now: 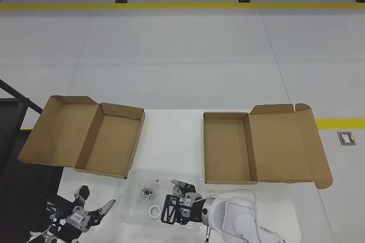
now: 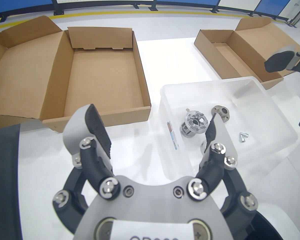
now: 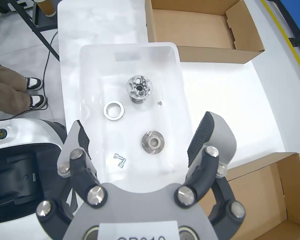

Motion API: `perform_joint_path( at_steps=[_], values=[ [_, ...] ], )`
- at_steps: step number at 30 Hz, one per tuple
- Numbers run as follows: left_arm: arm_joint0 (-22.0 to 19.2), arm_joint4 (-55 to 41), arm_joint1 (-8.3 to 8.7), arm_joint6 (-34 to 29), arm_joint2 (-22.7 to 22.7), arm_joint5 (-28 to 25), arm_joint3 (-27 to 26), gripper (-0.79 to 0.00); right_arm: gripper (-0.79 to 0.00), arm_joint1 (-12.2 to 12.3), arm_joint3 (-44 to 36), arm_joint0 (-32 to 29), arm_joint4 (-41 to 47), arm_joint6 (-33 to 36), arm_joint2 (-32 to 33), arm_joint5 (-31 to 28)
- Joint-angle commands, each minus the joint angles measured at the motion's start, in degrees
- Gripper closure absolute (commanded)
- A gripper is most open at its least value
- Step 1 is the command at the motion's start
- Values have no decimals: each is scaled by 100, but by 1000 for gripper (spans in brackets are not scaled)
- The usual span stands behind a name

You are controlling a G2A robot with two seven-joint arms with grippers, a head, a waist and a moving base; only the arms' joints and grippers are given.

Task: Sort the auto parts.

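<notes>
A clear plastic bin (image 3: 130,47) at the table's near edge holds the auto parts: a slotted metal hub (image 3: 139,88), a plain ring (image 3: 113,110), a flanged disc (image 3: 152,142) and two small bolts (image 3: 120,161). My right gripper (image 3: 142,136) hangs open above the bin, over the flanged disc, with nothing between its fingers. My left gripper (image 2: 155,131) is open and empty beside the bin's left end, with the hub (image 2: 193,124) and the bolts off to its right. In the top view the left gripper (image 1: 96,199) is at the near left and the right gripper (image 1: 176,197) over the bin.
Two open cardboard boxes stand behind the bin, the left box (image 1: 109,146) and the right box (image 1: 228,149), both with flaps folded outward. A black stand with a paper cup (image 3: 44,3) is off the table's left side. White tabletop (image 1: 170,140) lies between the boxes.
</notes>
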Motion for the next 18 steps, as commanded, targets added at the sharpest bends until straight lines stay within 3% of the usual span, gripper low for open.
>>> perform_joint_path(
  at_steps=[1, 6, 10, 12, 14, 18],
  values=[
    [0, 0, 0, 0, 0, 0, 0, -785, -785, -86, 343, 293, 26, 285, -220, 51],
    [0, 0, 0, 0, 0, 0, 0, -785, -773, -324, 1120, 1025, 260, 720, -624, 173],
    [0, 0, 0, 0, 0, 0, 0, -785, -468, -439, 1491, 1273, 232, 796, -840, 224],
    [0, 0, 0, 0, 0, 0, 0, -785, -446, -478, 1613, 1340, 218, 861, -918, 197],
    [0, 0, 0, 0, 0, 0, 0, -785, -366, -519, 1704, 1396, 185, 1054, -1000, 226],
    [0, 0, 0, 0, 0, 0, 0, -785, -388, -617, 1871, 1518, 192, 1438, -1158, 307]
  ],
)
